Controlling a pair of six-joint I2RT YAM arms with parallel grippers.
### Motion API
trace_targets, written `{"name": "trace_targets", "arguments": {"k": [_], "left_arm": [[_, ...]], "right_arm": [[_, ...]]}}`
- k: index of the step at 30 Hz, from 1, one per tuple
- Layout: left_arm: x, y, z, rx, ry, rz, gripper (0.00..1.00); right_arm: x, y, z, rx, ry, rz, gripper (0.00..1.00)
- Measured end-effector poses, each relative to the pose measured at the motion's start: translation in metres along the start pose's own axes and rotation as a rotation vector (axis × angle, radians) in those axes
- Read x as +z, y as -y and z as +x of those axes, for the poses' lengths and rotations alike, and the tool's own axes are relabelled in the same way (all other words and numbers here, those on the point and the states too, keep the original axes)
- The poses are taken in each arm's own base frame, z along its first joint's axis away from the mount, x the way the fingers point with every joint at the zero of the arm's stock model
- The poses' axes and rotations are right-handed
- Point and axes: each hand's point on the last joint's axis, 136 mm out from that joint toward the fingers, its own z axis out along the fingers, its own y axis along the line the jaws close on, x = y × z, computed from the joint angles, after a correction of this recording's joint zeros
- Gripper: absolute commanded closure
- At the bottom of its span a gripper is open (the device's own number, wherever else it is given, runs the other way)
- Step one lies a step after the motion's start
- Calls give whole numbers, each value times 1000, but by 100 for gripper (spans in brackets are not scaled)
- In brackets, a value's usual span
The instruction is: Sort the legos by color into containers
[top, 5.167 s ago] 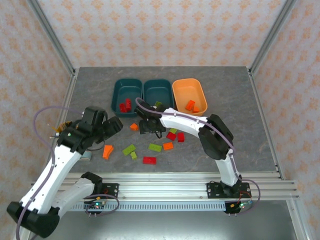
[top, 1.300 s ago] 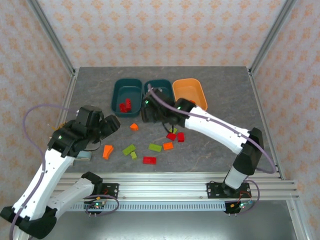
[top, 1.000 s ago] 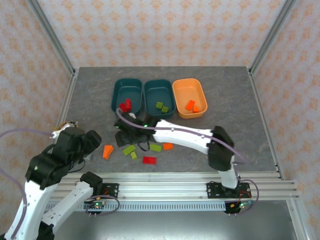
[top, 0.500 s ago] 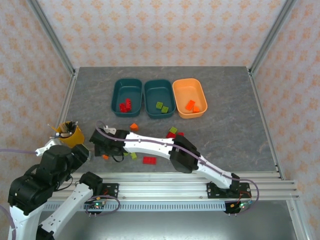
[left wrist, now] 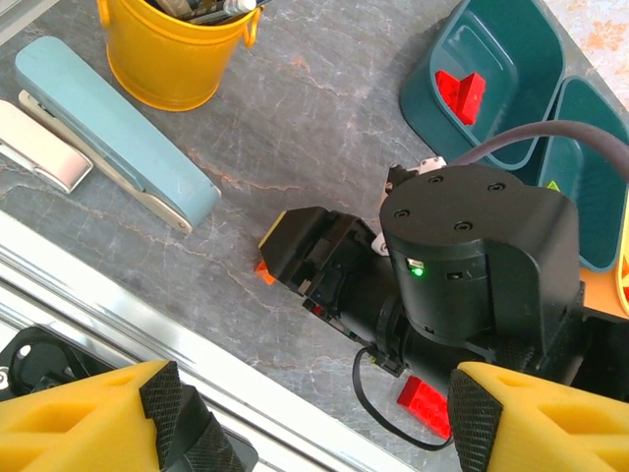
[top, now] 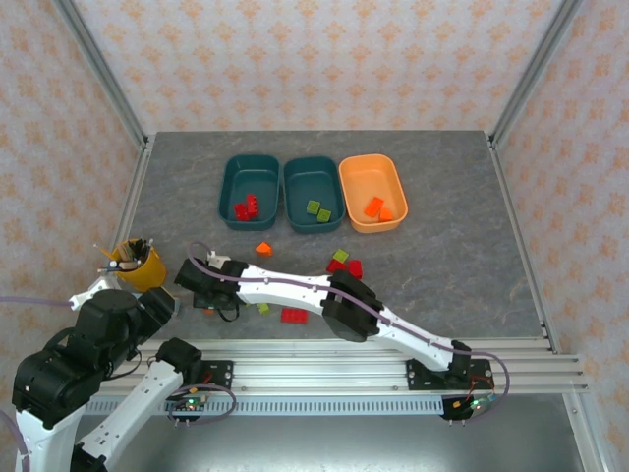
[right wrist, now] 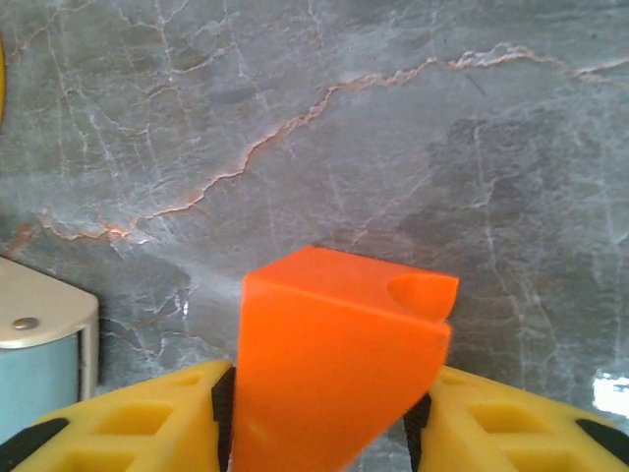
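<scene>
We record: right gripper (right wrist: 322, 418), lower centre of its wrist view, clamped on an orange lego brick (right wrist: 339, 359); left gripper (left wrist: 314, 421), bottom edge, jaws wide apart, holding nothing.

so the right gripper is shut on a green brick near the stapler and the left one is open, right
Not quite. The brick between the fingers of the right gripper is orange, not green, as the right wrist view shows. The rest holds: it is near the stapler, and the left gripper is open.
</scene>
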Motion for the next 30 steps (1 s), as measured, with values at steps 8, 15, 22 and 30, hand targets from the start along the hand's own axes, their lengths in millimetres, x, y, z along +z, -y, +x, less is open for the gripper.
{"name": "trace_targets", "arguments": {"k": [8, 15, 22, 30], "left_arm": [[0, 0, 2, 1, -9, 3, 25], [4, 3, 8, 13, -39, 13, 25], [22, 23, 23, 34, -119, 72, 25], [62, 94, 33, 37, -255, 190, 25]], "right_arm": [[0, 1, -3, 2, 19, 9, 79], [-3, 5, -9, -35, 51, 34, 89], [-42, 21, -40, -78, 123, 90, 92], [-186, 85, -158, 17, 336, 94, 92]]}}
